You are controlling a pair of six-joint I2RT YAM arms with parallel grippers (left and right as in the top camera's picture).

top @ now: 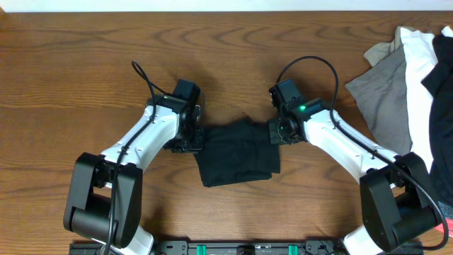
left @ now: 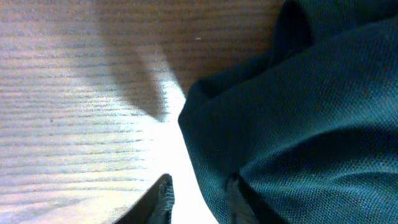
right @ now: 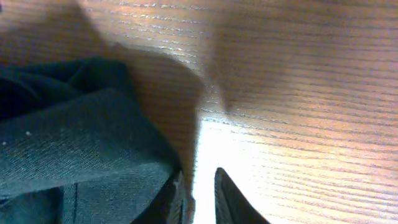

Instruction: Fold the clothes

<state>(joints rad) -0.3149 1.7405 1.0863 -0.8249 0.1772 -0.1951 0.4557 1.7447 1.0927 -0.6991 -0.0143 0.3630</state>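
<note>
Of the clothes, one black garment (top: 237, 152) lies folded into a compact rectangle at the table's middle. It fills the right half of the left wrist view as dark fabric (left: 298, 124), and the left side of the right wrist view (right: 74, 143). My left gripper (top: 192, 140) sits low at its left edge, open. One finger is over bare wood, the other against the cloth, whose edge reaches partway into the gap (left: 198, 202). My right gripper (top: 274, 133) is at the garment's upper right corner, open by a narrow gap (right: 200, 199) with only table showing between the fingers.
A pile of other clothes (top: 410, 78), grey, white and black, lies heaped at the table's right edge. The wooden table (top: 85, 71) stretches bare to the left and behind the arms. A black rail (top: 241, 248) runs along the near edge.
</note>
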